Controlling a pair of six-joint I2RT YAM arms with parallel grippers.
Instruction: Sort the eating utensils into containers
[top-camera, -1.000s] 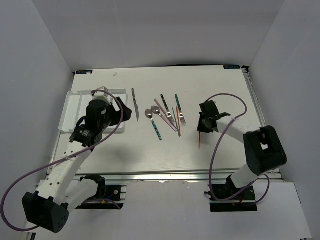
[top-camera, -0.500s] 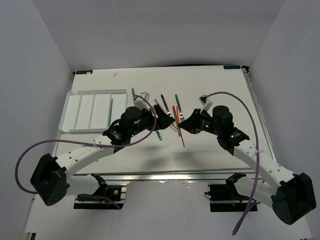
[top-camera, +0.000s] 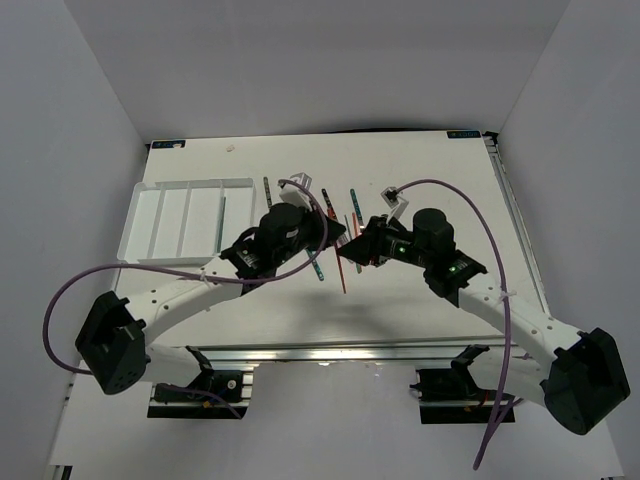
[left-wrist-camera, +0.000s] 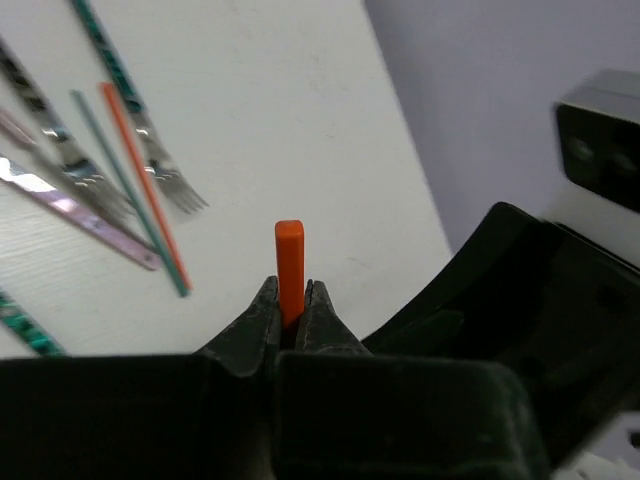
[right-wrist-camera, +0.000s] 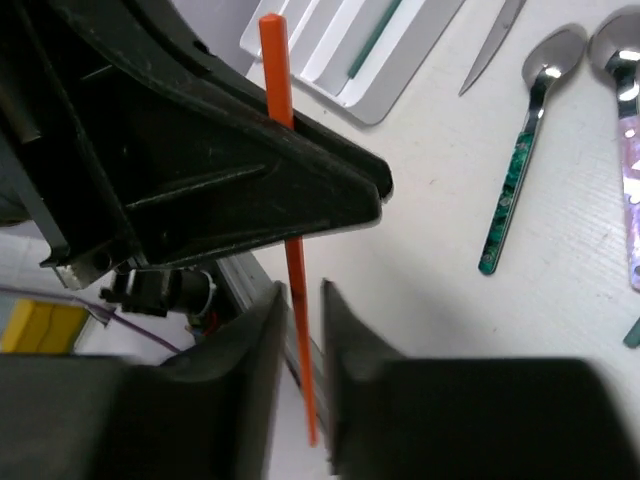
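Observation:
A red chopstick (top-camera: 343, 274) hangs in the air over the table's middle, between the two arms. My left gripper (top-camera: 335, 238) is shut on it; in the left wrist view its orange end (left-wrist-camera: 289, 250) sticks up out of the pinched fingertips of that gripper (left-wrist-camera: 290, 292). My right gripper (right-wrist-camera: 300, 295) stands open around the same chopstick (right-wrist-camera: 276, 75), with a gap beside the stick. More utensils lie behind: a knife (top-camera: 268, 190), teal-handled spoons (top-camera: 317, 264) and forks (top-camera: 354, 205). The white divided tray (top-camera: 165, 215) lies at the left, with a green chopstick (top-camera: 221, 222) in one compartment.
In the left wrist view, forks (left-wrist-camera: 160, 165), a pink-handled piece (left-wrist-camera: 70, 205) and an orange and a green chopstick (left-wrist-camera: 140, 190) lie left of the gripper. In the right wrist view show a teal-handled spoon (right-wrist-camera: 518, 170), a knife tip (right-wrist-camera: 490, 55) and the tray corner (right-wrist-camera: 345, 60).
Both arms have come together over the table's middle. The right gripper brought the red chopstick there; the left gripper has shut on it and the right jaws have opened.

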